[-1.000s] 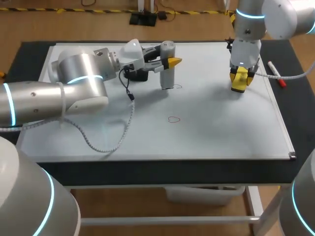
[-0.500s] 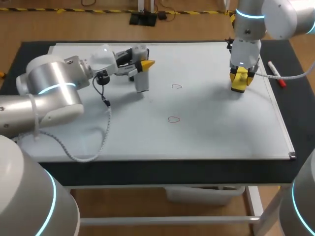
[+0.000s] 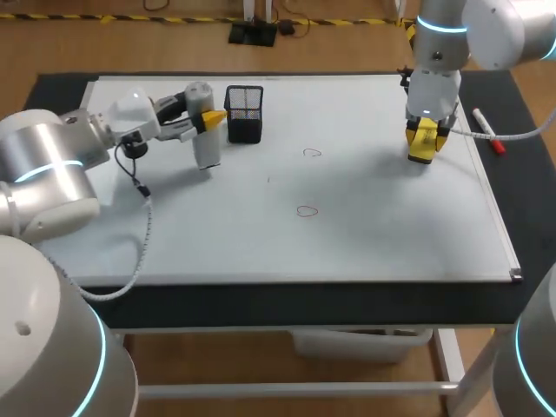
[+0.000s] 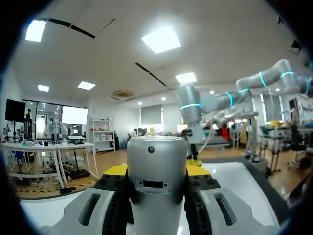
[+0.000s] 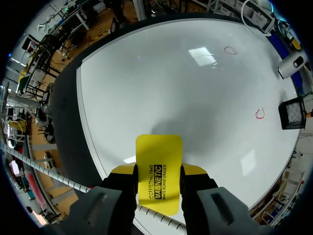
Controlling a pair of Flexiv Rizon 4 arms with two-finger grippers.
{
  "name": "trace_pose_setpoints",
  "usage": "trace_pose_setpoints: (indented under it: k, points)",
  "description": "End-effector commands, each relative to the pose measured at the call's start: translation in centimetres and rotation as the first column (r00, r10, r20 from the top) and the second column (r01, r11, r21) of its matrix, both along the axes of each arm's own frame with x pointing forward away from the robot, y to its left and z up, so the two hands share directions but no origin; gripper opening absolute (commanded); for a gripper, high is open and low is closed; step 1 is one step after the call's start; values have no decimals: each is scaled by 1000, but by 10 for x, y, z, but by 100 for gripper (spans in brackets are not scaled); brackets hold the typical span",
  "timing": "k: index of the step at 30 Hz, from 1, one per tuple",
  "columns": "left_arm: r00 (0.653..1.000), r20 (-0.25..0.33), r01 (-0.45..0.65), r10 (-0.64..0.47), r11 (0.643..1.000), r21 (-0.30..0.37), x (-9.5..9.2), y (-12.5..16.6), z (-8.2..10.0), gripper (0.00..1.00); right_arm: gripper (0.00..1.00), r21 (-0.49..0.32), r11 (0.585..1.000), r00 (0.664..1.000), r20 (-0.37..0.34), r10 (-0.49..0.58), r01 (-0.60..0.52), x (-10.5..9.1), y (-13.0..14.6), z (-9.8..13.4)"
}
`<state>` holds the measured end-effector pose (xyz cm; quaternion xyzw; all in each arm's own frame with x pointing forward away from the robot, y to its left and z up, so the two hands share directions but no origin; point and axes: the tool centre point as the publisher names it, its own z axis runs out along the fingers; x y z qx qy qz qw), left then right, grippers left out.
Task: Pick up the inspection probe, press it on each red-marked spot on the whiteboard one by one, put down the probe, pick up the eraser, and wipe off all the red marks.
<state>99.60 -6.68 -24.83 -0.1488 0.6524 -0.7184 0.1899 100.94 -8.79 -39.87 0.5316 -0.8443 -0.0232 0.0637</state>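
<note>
My left gripper [image 3: 207, 118] is shut on the silver cylindrical probe [image 3: 202, 130], held upright just left of the black mesh holder [image 3: 244, 113], its lower end well above the whiteboard [image 3: 365, 243]. In the left wrist view the probe [image 4: 156, 181] fills the space between the fingers. Two small red marks [image 3: 312, 153] [image 3: 306, 210] sit on the middle of the board. My right gripper [image 3: 423, 139] is shut on the yellow eraser [image 3: 422, 148] over the board's far right part. The right wrist view shows the eraser [image 5: 159, 166] above the board, both red marks [image 5: 230, 50] [image 5: 260, 114] far ahead.
A red-capped marker [image 3: 486, 130] lies on the dark mat beyond the whiteboard's right edge, near my right arm. The mesh holder [image 5: 292, 112] stands close beside the probe at the board's far left.
My left arm has carried the probe leftward, from beside the upper red mark, past the mesh holder, to that holder's left side. The right arm and eraser have stayed still.
</note>
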Motion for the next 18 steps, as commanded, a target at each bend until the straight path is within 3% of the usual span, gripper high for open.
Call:
trace_pose_setpoints:
  k: [1,18]
  points:
    - [1000,1,23,-23,1000,0,-5,25,-1,0,0,-4,1000,1000,0,2,-2,1,-1,1]
    - [999,-7,32,-32,999,17,-4,42,-1,0,0,-4,1000,1000,0,2,-2,1,-1,1]
